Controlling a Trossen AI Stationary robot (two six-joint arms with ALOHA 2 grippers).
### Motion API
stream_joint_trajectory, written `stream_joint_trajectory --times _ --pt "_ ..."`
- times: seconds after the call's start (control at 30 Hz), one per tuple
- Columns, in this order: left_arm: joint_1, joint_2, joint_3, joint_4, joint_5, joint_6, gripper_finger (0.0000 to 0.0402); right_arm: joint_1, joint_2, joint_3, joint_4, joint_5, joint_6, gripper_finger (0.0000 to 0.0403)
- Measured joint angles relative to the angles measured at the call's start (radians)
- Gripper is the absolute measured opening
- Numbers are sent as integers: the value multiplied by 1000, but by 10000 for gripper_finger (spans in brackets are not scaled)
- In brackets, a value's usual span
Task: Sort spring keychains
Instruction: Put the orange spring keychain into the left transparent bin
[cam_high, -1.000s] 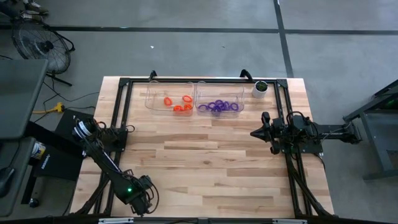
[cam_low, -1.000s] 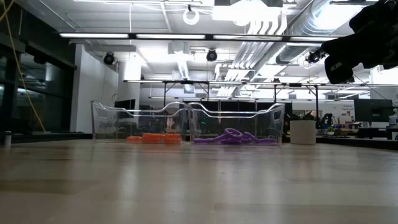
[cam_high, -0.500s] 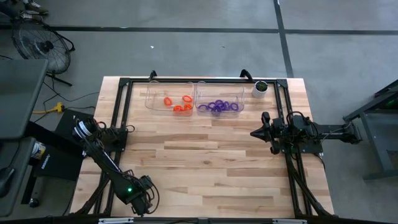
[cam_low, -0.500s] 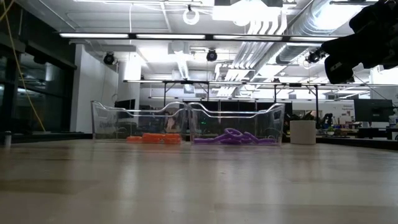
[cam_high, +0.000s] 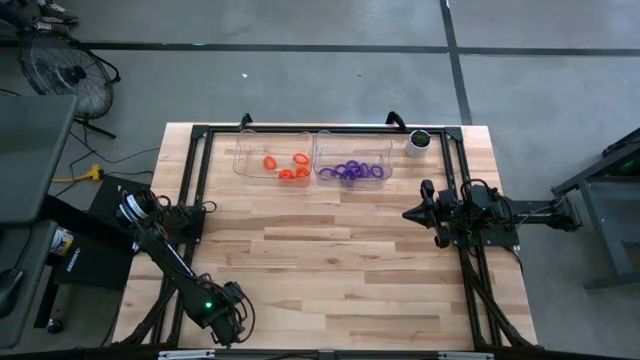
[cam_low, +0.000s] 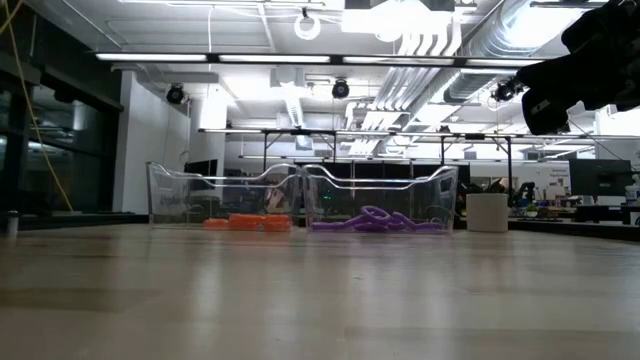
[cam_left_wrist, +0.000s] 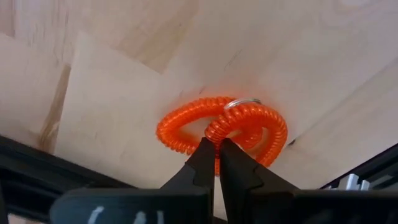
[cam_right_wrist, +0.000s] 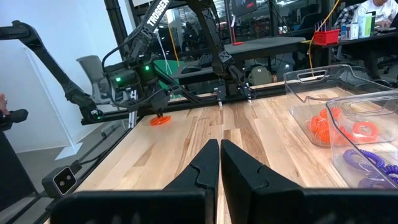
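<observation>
One orange spring keychain (cam_left_wrist: 221, 127), a twisted coil with a small metal ring (cam_left_wrist: 242, 101), lies on the wood at the table's near left corner. My left gripper (cam_left_wrist: 217, 142) is shut on it from above. In the high view the gripper (cam_high: 232, 318) hides it; the right wrist view shows it (cam_right_wrist: 160, 120) below that gripper. More orange keychains (cam_high: 288, 166) lie in the left clear bin, and purple ones (cam_high: 352, 171) in the right clear bin. My right gripper (cam_high: 410, 213) hangs shut and empty above the table's right side. My left gripper pinches one strand of the orange coil (cam_left_wrist: 216, 132) between its two fingertips, at the place where the loop crosses over itself. The fingers come down on it from above. The keychain lies flat on the table.
Two clear bins (cam_high: 258, 150) (cam_high: 385, 160) stand side by side at the far edge. A white cup with a dark top (cam_high: 418, 142) stands at the far right. A black frame (cam_high: 200, 180) runs along the table's edges. Bare wood lies between the bins and the near edge.
</observation>
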Motion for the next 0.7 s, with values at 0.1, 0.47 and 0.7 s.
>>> stream_joint_trajectory --times 0.1,0.47,0.7 --pt "0 -1 0 -14 18 -11 2 0 0 0 0 0 0 12" --pt "0 -28 81 -108 18 -37 1 0 0 0 0 0 0 12" --pt "0 -37 114 -106 5 -52 0 0 0 0 0 0 0 12"
